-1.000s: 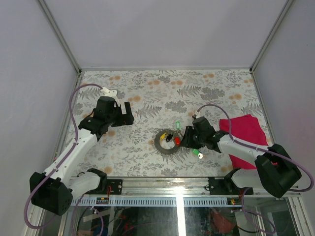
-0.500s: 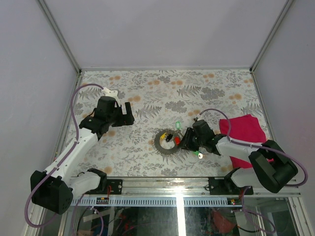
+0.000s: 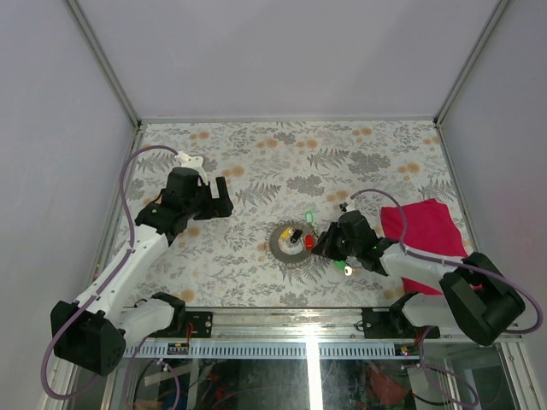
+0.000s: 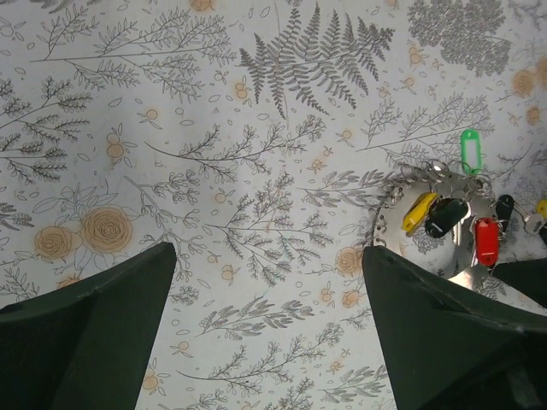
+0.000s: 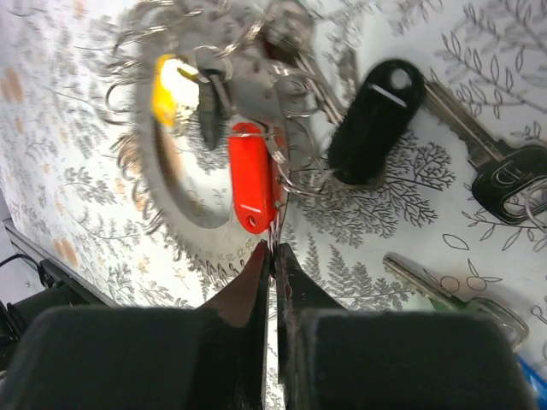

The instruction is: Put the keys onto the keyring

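Right pincer point(image 5: 272, 254) closed, tips together — red key point(image 5: 252, 181) just ahead

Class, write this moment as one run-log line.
left tool: open, holding nothing | right tool: shut, tips at the end of the red key

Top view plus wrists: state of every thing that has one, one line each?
left gripper: open, empty, above the table.
right gripper: shut, tips at the red tag's end.
keyring: lying flat, red tag and yellow tag over it.
green tag: flat at the keyring's edge.
crimson cloth: rumpled, on the table.
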You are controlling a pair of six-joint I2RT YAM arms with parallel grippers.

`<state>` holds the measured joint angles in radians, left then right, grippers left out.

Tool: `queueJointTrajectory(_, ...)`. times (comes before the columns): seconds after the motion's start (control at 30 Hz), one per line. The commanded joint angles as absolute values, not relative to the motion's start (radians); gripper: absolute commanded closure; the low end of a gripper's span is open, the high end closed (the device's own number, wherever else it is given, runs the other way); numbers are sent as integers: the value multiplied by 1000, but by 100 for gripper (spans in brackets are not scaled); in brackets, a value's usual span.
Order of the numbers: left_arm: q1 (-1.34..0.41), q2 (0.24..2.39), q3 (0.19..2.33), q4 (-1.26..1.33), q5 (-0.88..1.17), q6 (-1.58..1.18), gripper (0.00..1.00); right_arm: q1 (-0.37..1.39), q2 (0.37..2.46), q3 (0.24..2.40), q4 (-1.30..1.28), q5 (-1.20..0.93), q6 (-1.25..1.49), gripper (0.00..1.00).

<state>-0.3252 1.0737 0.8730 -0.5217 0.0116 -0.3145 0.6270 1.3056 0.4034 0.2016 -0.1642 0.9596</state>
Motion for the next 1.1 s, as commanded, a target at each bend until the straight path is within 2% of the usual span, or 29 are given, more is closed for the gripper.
queueJointTrajectory(0.0, -327, 1024, 900, -439, 46, -306, 7, 624, 1147, 469, 143, -83, 787, 100)
queueJointTrajectory(0.13, -326, 988, 913, -414, 62, -311, 5, 623, 1071, 585, -14, -61, 569, 100)
queueJointTrajectory(0.33, -327, 953, 939, -377, 105, -295, 3, 623, 1069, 838, -306, -99, 205, 100)
queueJointTrajectory(0.57, -328, 960, 944, -377, 178, -267, 3, 646, 1146, 1126, -570, -111, 3, 100)
queueJointTrajectory(0.7, -327, 962, 926, -360, 223, -278, 5, 771, 1255, 1290, -684, -10, -39, 100)
queueJointTrajectory(0.83, -350, 941, 904, -337, 289, -293, 6, 790, 1339, 1375, -710, 1, 45, 100)
queueJointTrajectory(1.07, -543, 835, 828, -275, 223, -293, 4, 788, 1384, 1442, -672, -25, 255, 100)
